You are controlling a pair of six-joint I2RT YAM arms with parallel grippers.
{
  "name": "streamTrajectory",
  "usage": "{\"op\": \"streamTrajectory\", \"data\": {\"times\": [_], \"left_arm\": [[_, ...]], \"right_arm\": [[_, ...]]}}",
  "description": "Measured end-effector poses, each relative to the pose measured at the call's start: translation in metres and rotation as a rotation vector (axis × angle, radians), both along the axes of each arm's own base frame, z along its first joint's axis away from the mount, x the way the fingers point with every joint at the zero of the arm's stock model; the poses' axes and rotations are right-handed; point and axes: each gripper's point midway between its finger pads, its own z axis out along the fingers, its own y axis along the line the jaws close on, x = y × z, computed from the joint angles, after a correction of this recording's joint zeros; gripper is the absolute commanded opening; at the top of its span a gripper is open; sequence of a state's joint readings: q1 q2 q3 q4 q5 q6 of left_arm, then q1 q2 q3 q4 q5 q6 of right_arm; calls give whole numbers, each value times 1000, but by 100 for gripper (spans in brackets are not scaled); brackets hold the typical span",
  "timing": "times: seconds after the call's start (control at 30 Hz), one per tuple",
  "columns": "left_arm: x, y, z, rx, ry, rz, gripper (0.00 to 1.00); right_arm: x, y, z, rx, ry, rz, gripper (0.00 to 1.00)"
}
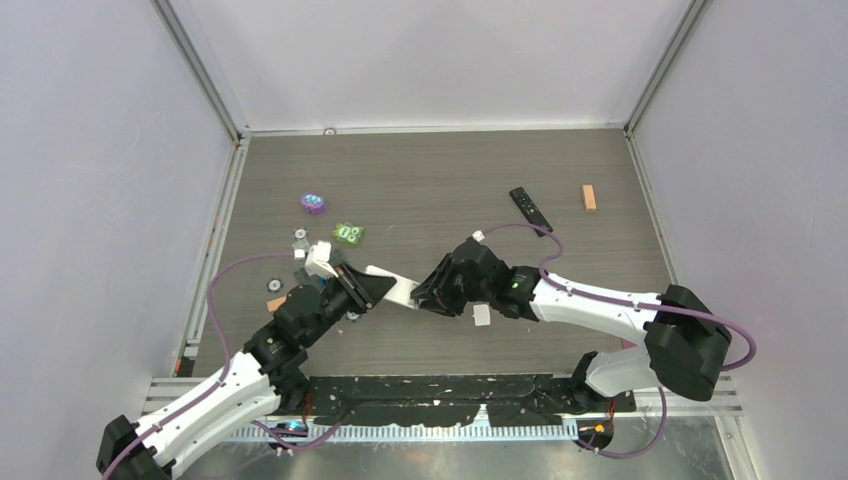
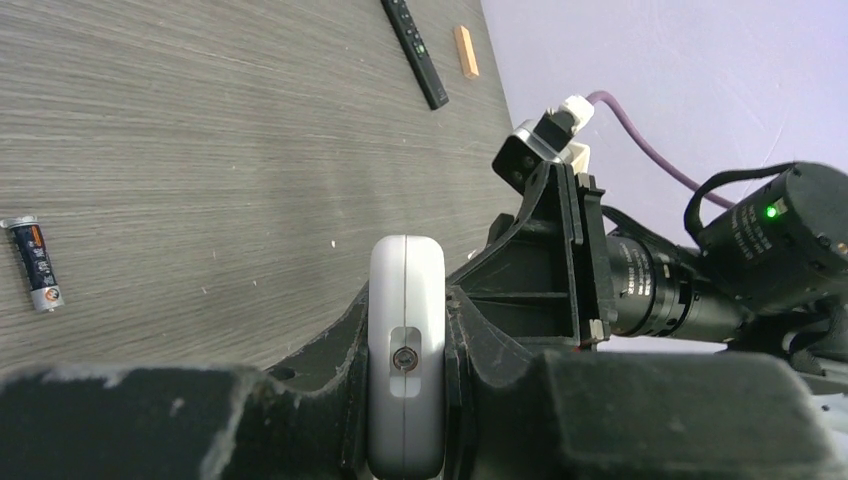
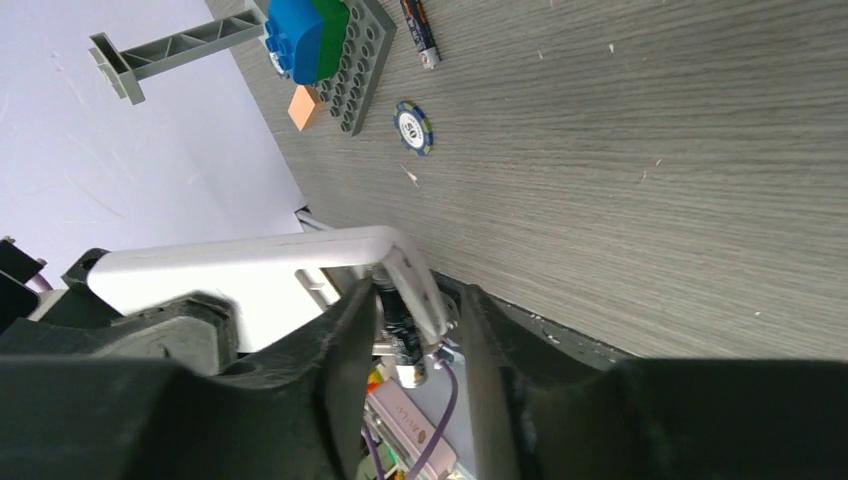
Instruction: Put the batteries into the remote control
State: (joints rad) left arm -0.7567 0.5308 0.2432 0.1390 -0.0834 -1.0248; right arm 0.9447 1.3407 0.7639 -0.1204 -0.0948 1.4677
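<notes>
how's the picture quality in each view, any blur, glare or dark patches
Top external: even soft light, faint shadows, no glare. Left wrist: the table grain and loose battery are crisp, the white remote is bright but not blown out, and the left pincer is near-black with little detail. Right wrist: the wood grain is sharp further out, with the right pincer a dark, soft blur up close.

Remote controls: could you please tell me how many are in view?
2. A black remote lies far right on the table near an orange block; a white remote is gripped in the left jaws, mid-table.
</notes>
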Motion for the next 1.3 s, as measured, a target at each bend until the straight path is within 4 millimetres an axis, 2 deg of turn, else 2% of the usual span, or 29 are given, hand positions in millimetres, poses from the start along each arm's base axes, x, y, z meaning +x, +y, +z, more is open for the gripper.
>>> {"op": "streamTrajectory", "data": {"times": [0.23,0.5,0.6,0.8,0.93,1.03,1.17,1.3], "left_arm": [[3,3,4,-20,38,35,0],[6,2,16,-58,63,55,0],[6,1,19,-60,67,54,0],[4,2,6,-25,110,53,0],[1,2,-3,-1,136,46,0],[-3,0,-1,8,147,18,0],[-17,-12,15,4,154,-82,0],[-29,-21,28,34,147,-183,0]], "right_arm": [[2,-1,-1,-5,-6,-6,56],[1,-10,12,0,-49,-12,74],[0,-16,28,27,-93,-12,79],[-4,-22,71,116,-202,5,85],[-7,-27,82,127,-277,39,87],[-10,-28,82,94,-367,120,88],[-24,-30,78,6,-557,361,88],[-29,-31,91,-43,-723,527,86]]}}
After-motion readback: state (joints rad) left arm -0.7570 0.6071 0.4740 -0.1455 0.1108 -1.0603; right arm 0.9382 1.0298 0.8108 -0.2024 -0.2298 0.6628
